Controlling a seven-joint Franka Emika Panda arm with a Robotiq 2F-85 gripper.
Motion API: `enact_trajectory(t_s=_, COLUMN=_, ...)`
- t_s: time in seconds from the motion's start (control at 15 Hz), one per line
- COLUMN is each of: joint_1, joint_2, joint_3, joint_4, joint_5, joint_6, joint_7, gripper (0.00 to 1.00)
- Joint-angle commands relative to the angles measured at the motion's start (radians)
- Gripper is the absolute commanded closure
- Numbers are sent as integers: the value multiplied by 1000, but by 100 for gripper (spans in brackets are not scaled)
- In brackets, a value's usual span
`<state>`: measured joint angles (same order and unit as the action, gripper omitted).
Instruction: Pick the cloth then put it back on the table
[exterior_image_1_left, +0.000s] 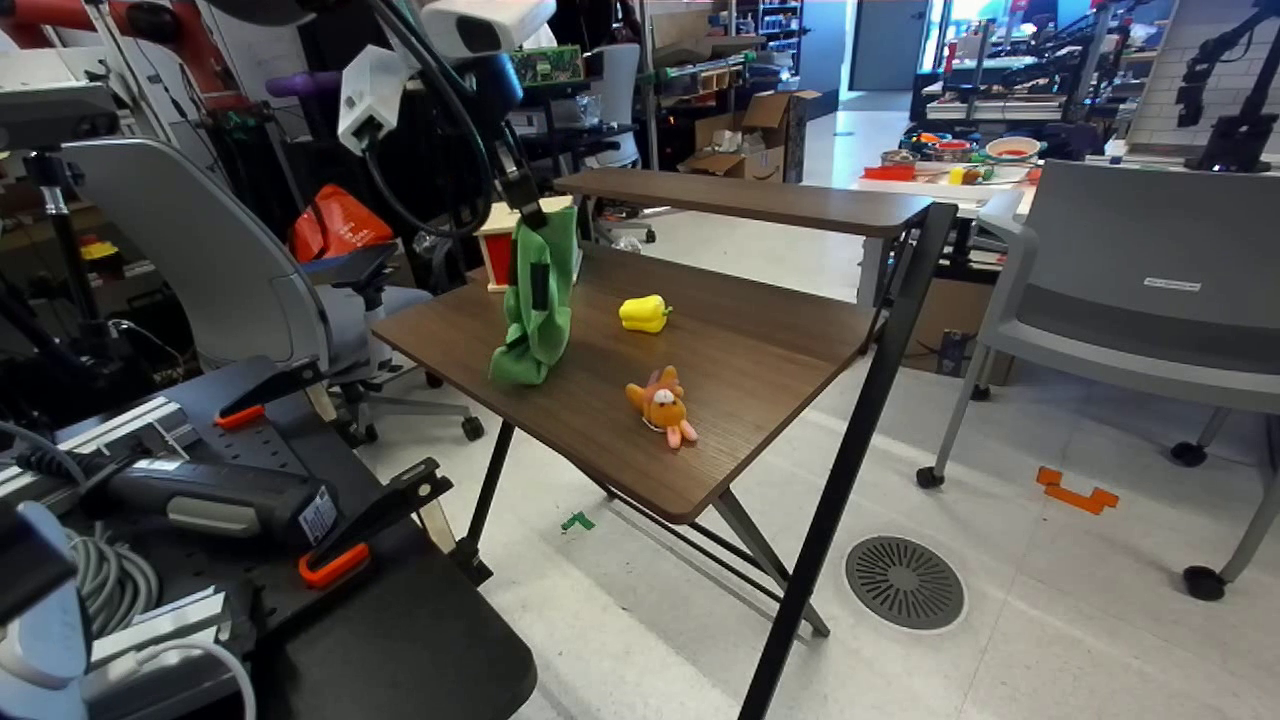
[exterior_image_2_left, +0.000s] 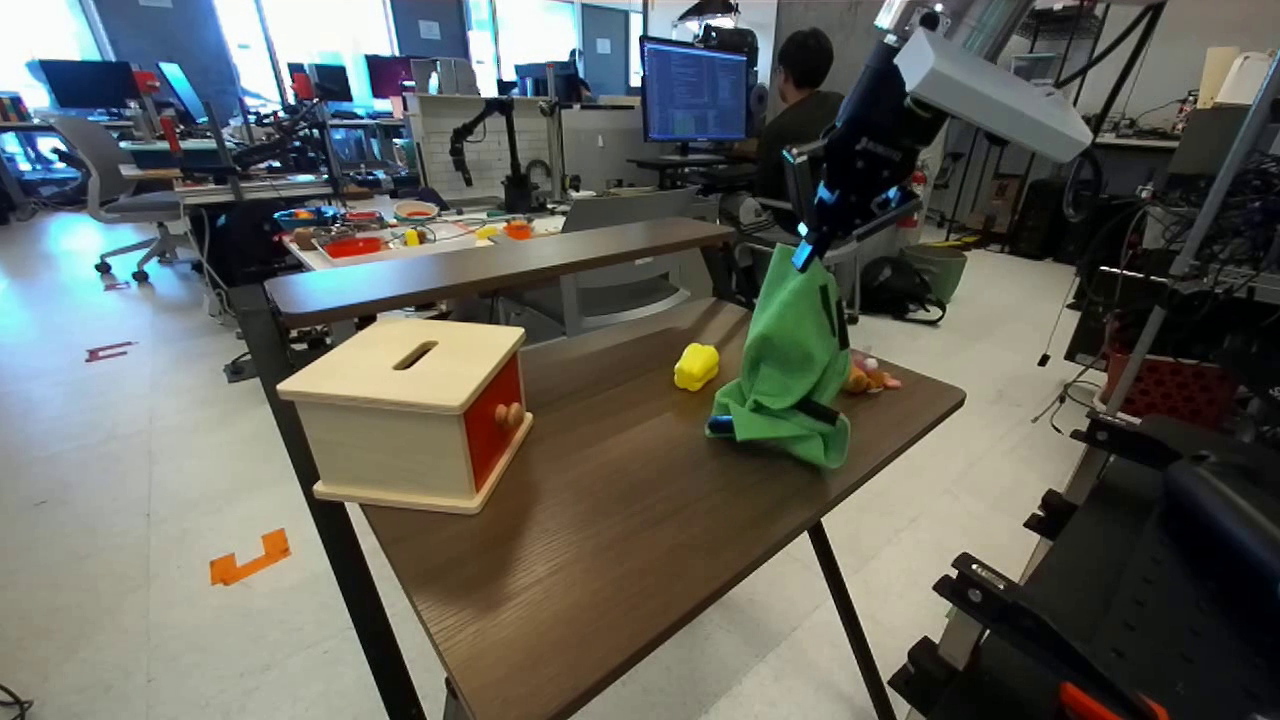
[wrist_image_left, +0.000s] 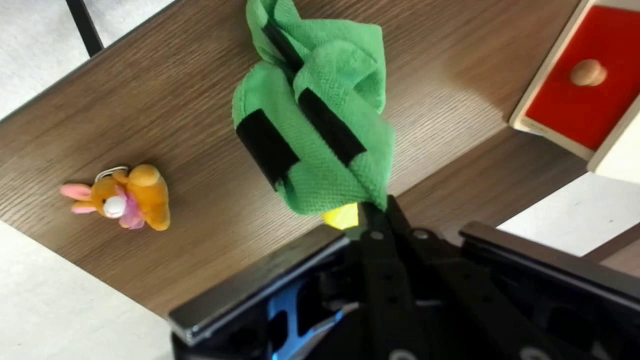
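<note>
Around me the floor is pale, marked with orange tape in both exterior views. In an exterior view I see a round drain near a grey chair on casters, and an open cardboard box farther back. In an exterior view bright windows flank a grey wall, with bluish glare on the floor below and a lit monitor nearer the camera.

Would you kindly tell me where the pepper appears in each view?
In an exterior view: pepper just above centre, right of the cloth.
In an exterior view: pepper just right of centre, left of the cloth.
Wrist view: pepper below centre, partly hidden, at the cloth's lower edge.
Shared landmark: the cloth.
</note>
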<state>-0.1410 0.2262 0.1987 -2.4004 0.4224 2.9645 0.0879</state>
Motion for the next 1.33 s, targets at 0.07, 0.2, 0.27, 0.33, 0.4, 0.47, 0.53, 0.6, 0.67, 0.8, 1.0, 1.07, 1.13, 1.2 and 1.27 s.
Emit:
enact_trajectory(t_s=0.07, joint_1=8, joint_2=0, joint_3=64, joint_4=-15, joint_5=14, joint_6=-29, joint_7=-35, gripper=100)
enact_trajectory(t_s=0.2, joint_1=11, joint_2=19, joint_3=86, joint_4=-22, joint_5=11, joint_6=-35, joint_7=-43, gripper=100)
enact_trajectory(t_s=0.27, joint_1=13, joint_2=30, joint_3=91, joint_4=-25, joint_5=4, joint_6=-39, joint_7=-44, gripper=100)
enact_trajectory(t_s=0.33, joint_1=43, joint_2=39, joint_3=69, joint_4=-25, joint_5=17, joint_6=-45, joint_7=-56, gripper=100)
enact_trajectory(t_s=0.4, joint_1=46, joint_2=49, joint_3=68, joint_4=-30, joint_5=12, joint_6=-47, joint_7=-58, gripper=100)
enact_trajectory(t_s=0.47, joint_1=49, joint_2=60, joint_3=67, joint_4=-34, joint_5=10, joint_6=-48, joint_7=-62, gripper=100)
enact_trajectory(t_s=0.53, joint_1=49, joint_2=76, joint_3=64, joint_4=-37, joint_5=7, joint_6=-46, joint_7=-66, gripper=100)
enact_trajectory(t_s=0.6, joint_1=48, joint_2=90, joint_3=61, joint_4=-39, joint_5=5, joint_6=-44, joint_7=-68, gripper=100)
enact_trajectory(t_s=0.67, joint_1=42, joint_2=110, joint_3=58, joint_4=-38, joint_5=5, joint_6=-45, joint_7=-72, gripper=100)
enact_trajectory(t_s=0.8, joint_1=34, joint_2=152, joint_3=52, joint_4=-31, joint_5=2, joint_6=-38, joint_7=-75, gripper=100)
enact_trajectory(t_s=1.0, joint_1=10, joint_2=225, joint_3=50, joint_4=-3, joint_5=4, joint_6=-34, joint_7=-80, gripper=100)
enact_trajectory(t_s=1.07, joint_1=6, joint_2=253, joint_3=43, joint_4=12, joint_5=-1, joint_6=-30, joint_7=-76, gripper=100)
enact_trajectory(t_s=1.13, joint_1=4, joint_2=273, joint_3=37, joint_4=24, joint_5=-6, joint_6=-30, joint_7=-70, gripper=100)
enact_trajectory(t_s=1.2, joint_1=1, joint_2=299, joint_3=31, joint_4=41, joint_5=-10, joint_6=-24, joint_7=-67, gripper=100)
enact_trajectory(t_s=1.27, joint_1=2, joint_2=317, joint_3=22, joint_4=55, joint_5=-16, joint_6=-26, joint_7=-61, gripper=100)
